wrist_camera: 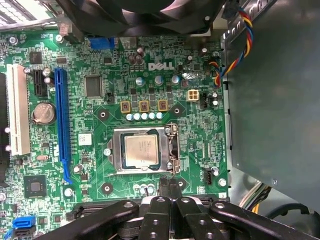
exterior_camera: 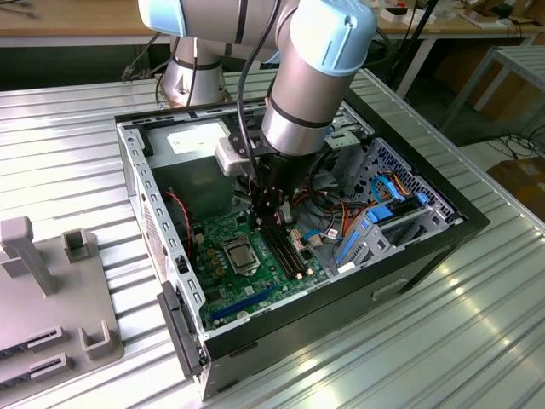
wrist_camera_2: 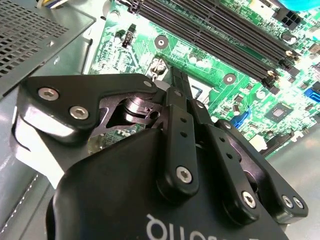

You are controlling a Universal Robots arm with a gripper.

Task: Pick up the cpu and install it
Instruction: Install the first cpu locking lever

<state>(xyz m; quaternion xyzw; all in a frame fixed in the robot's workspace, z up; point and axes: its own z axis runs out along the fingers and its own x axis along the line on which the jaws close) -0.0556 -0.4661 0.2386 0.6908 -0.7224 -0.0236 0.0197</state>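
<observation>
Black linkage arms and screw heads of the tool (wrist_camera_2: 172,87) sit closest to the lens in both wrist views, its two slim black fingers (wrist_camera: 169,187) pressed together with nothing between them. Just beyond the fingertips, the small flat square cpu with a silver-grey metal face (wrist_camera: 141,151) lies seated inside the silver metal socket frame (wrist_camera: 114,150) on the green motherboard (wrist_camera: 100,100), apart from the tool. A long blue expansion slot (wrist_camera: 62,120) and a white slot (wrist_camera: 19,110) run along the board's far side from the grey box-shaped power supply (wrist_camera: 272,100). In the exterior view, the silver and pale-blue robot arm (exterior_camera: 315,77) reaches down into the open black computer case (exterior_camera: 426,247), which rests on the ribbed metal worktop (exterior_camera: 477,341) beside a grey plastic fixture (exterior_camera: 51,290) at its edge.
</observation>
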